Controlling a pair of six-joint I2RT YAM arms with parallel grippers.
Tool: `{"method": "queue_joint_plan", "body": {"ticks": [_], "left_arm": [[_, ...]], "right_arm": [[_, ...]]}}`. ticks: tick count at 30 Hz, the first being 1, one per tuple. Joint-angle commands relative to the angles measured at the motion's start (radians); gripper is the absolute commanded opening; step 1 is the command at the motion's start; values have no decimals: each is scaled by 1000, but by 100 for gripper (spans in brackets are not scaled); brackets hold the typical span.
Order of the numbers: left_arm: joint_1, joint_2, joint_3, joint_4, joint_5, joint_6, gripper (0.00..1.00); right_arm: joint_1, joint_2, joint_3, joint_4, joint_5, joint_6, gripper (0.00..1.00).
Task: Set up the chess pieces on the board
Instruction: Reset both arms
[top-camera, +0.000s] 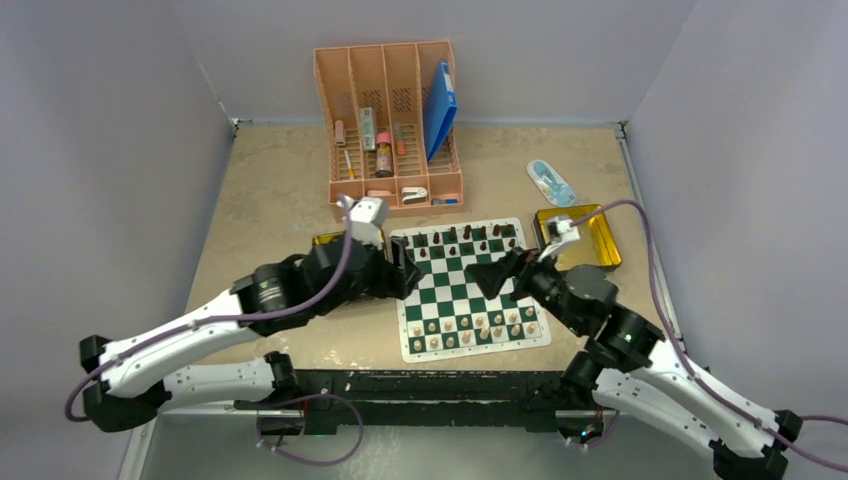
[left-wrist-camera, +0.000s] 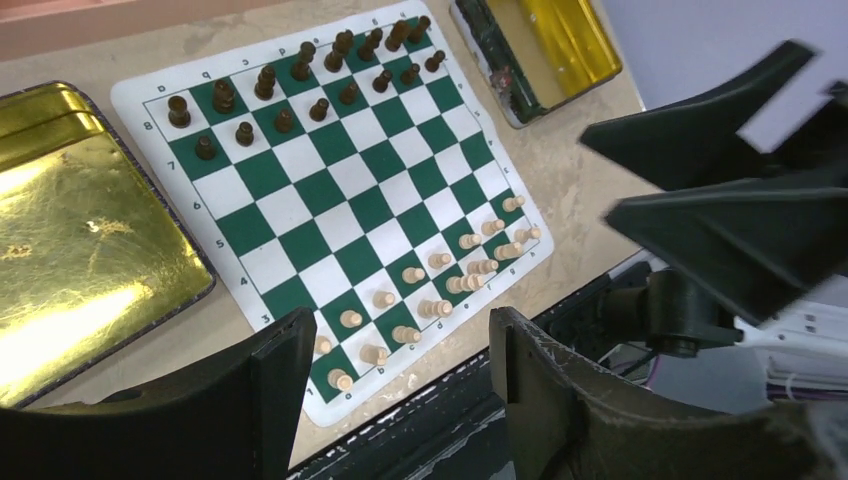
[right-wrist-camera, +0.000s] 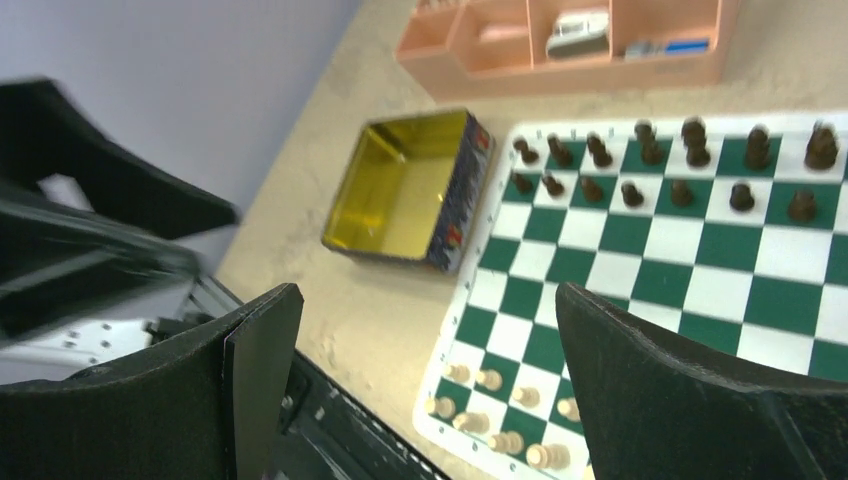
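The green-and-white board (top-camera: 455, 290) lies in the middle of the table. Dark chess pieces (top-camera: 465, 238) fill its two far rows, and pale chess pieces (top-camera: 470, 325) fill its two near rows. My left gripper (top-camera: 405, 272) hovers over the board's left edge, open and empty. In the left wrist view its jaws (left-wrist-camera: 400, 330) frame the pale pieces (left-wrist-camera: 440, 260) from well above. My right gripper (top-camera: 495, 275) hangs over the board's right half, open with nothing between its fingers (right-wrist-camera: 428, 300). The right wrist view shows dark pieces (right-wrist-camera: 680, 160) and pale pieces (right-wrist-camera: 490, 380) far below.
A gold tin (top-camera: 330, 240) sits just left of the board, partly under the left arm. Another gold tin (top-camera: 580, 235) sits at the board's right. A pink organiser (top-camera: 395, 120) stands behind the board. A pale blue object (top-camera: 550, 180) lies at the back right.
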Motion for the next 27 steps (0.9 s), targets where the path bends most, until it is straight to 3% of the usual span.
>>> {"method": "queue_joint_plan", "body": {"ticks": [1, 8, 17, 27], "left_arm": [[2, -142, -43, -61, -24, -34, 64], [2, -216, -79, -172, 20, -10, 64], [2, -203, -83, -69, 195, 60, 64], [2, -371, -147, 20, 126, 86, 64]], "right_arm": [[4, 88, -12, 28, -47, 26, 99], [4, 72, -8, 62, -14, -9, 99], [4, -75, 14, 37, 28, -22, 99], [4, -84, 16, 34, 17, -27, 99]]}}
